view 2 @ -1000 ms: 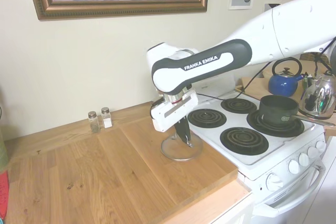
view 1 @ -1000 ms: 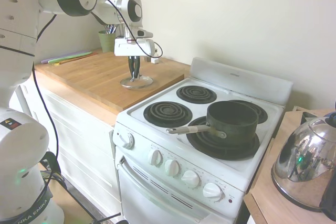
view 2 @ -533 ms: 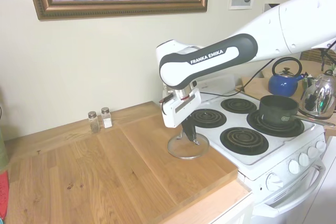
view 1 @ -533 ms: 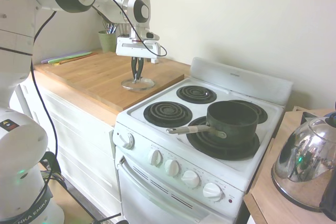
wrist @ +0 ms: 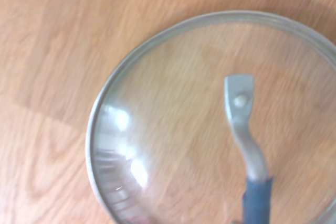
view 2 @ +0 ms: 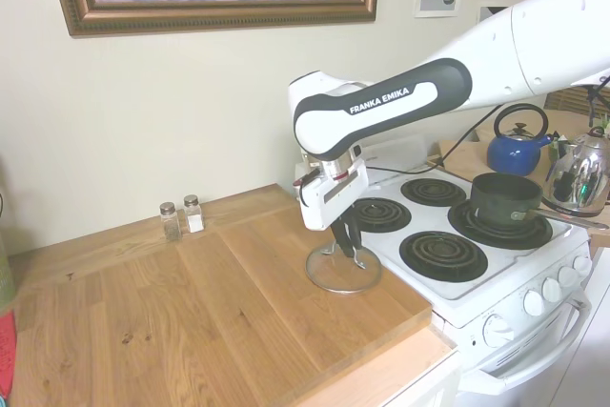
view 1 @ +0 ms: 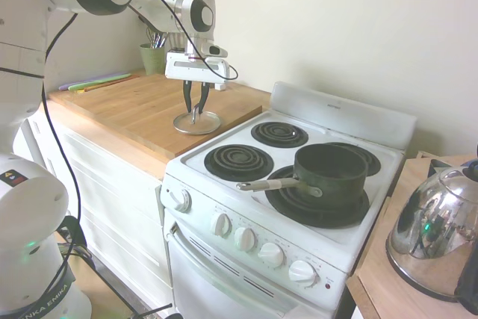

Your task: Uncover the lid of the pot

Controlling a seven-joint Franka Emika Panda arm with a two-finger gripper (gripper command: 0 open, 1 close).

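The glass lid [view 1: 197,122] [view 2: 343,270] lies flat on the wooden counter [view 1: 134,106], close to the stove's edge. My gripper [view 1: 196,112] [view 2: 348,253] hangs straight above it, open, with its fingers spread on either side of the lid's arched handle [wrist: 242,124]. The wrist view shows the lid [wrist: 173,129] from above, with wood grain visible through the glass. The dark pot [view 1: 330,173] [view 2: 505,199] stands uncovered on the front right burner, its long handle [view 1: 272,183] pointing toward the stove's front.
A chrome kettle [view 1: 433,233] [view 2: 579,173] sits on the side table right of the stove, with a blue kettle [view 2: 515,145] behind it. Salt and pepper shakers [view 2: 181,218] stand by the wall. A green cup of utensils [view 1: 152,56] is at the counter's back.
The gripper carried the lid a little along the counter toward the stove. Its fingers, shut together on the handle earlier, have now spread apart, and the lid rests on the wood.
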